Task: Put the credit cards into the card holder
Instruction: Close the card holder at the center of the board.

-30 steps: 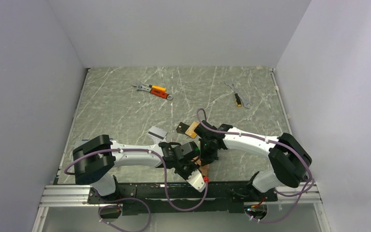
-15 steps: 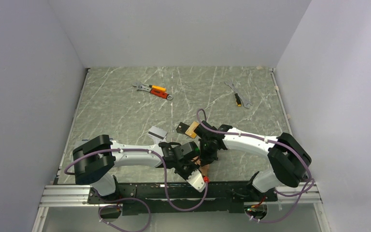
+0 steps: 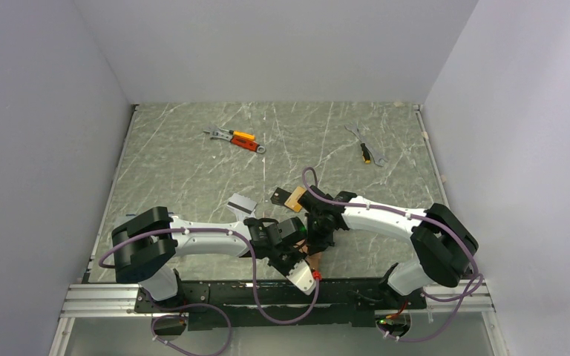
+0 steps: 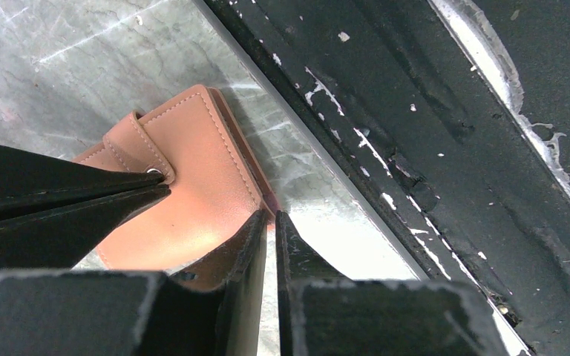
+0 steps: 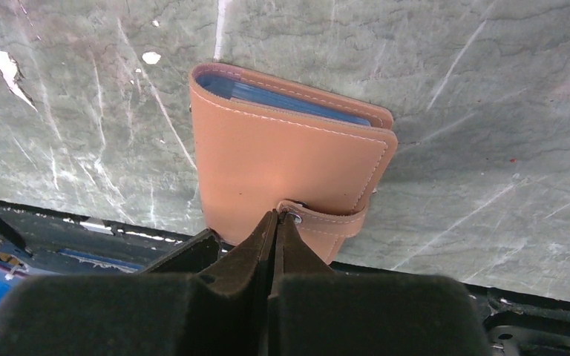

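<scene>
Card holder (image 3: 314, 259) at table (image 3: 193, 163) near edge, mostly hidden from above; silver card (image 3: 241, 202) well apart. Left wrist: left gripper (image 4: 268, 220) fingers nearly together at holder corner, grip unclear. Right wrist: right gripper (image 5: 275, 221) clamps snap strap (image 5: 334, 221); holder closed. Nothing moved since second ago.

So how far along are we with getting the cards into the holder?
Nothing looks done yet. The card holder is snapped shut. In hand: the right gripper, closed, sits at its snap strap, and the left gripper is against its edge. Left: open it and load the silver-grey card, black card and orange-gold card lying outside it; a fourth, whitish one is partly visible.
</scene>
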{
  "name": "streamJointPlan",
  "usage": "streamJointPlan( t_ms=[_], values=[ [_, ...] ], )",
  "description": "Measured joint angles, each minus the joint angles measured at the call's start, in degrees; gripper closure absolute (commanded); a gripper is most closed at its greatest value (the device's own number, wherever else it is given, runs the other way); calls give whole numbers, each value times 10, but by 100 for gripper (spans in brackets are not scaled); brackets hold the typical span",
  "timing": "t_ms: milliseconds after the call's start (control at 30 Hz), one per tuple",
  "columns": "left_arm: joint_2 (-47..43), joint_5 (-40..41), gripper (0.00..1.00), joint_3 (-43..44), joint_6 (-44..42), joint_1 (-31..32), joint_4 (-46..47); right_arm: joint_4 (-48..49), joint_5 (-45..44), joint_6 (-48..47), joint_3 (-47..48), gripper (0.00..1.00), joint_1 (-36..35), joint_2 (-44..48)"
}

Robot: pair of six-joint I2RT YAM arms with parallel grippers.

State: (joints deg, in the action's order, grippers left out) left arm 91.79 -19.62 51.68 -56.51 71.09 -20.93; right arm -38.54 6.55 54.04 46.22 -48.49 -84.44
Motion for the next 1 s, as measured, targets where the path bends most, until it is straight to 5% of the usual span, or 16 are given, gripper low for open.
streamJointPlan(
  t_ms=[867, 1000],
  values=[
    [-6, 2, 85, 0, -11, 0, -12, 72, 63, 49, -57, 100, 42, 2],
    [-15, 3, 78, 0, -10, -7, -18, 77, 63, 58, -66, 100, 44, 14]
  ],
)
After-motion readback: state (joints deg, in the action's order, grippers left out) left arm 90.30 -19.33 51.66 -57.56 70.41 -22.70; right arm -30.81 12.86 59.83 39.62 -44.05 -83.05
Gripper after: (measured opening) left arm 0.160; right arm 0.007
